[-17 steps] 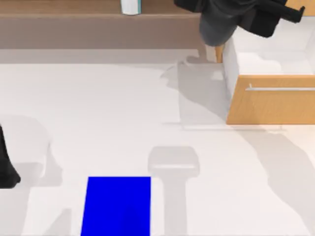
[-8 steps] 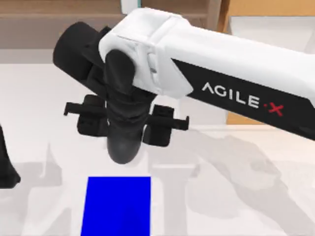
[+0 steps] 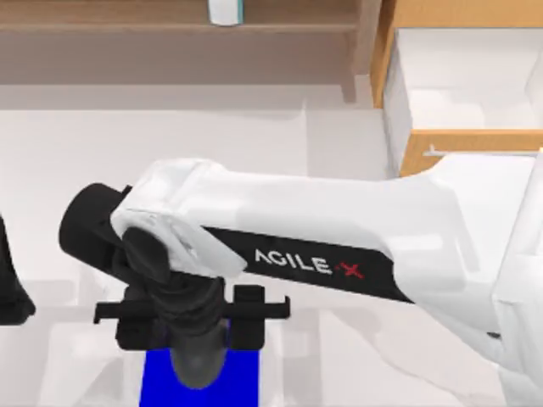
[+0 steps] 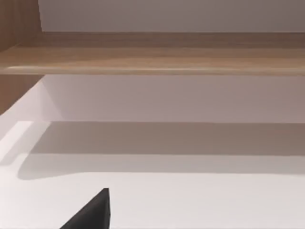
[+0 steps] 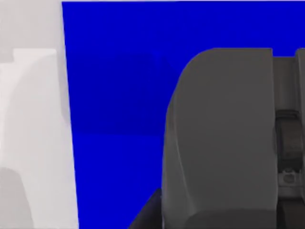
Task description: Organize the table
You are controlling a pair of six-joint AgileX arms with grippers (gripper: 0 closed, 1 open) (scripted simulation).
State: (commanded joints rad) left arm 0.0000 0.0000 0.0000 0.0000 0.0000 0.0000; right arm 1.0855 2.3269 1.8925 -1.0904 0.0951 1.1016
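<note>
One arm working: right gripper (image 3: pixel 197 366) is hanging over the blue mat (image 3: pixel 242 377) near the white table's (image 3: pixel 170 153) front edge; jaw state unreadable. Left arm sitting parked at left edge.

A blue mat (image 3: pixel 242 373) lies on the white table (image 3: pixel 170 153).

Blue mat (image 3: pixel 242 377), drawer cabinet (image 3: pixel 458 93) (open).

Pretty bright, even light everywhere; soft grey shadows fall across the table (image 3: pixel 254 144), no glare, edges look undistorted.
</note>
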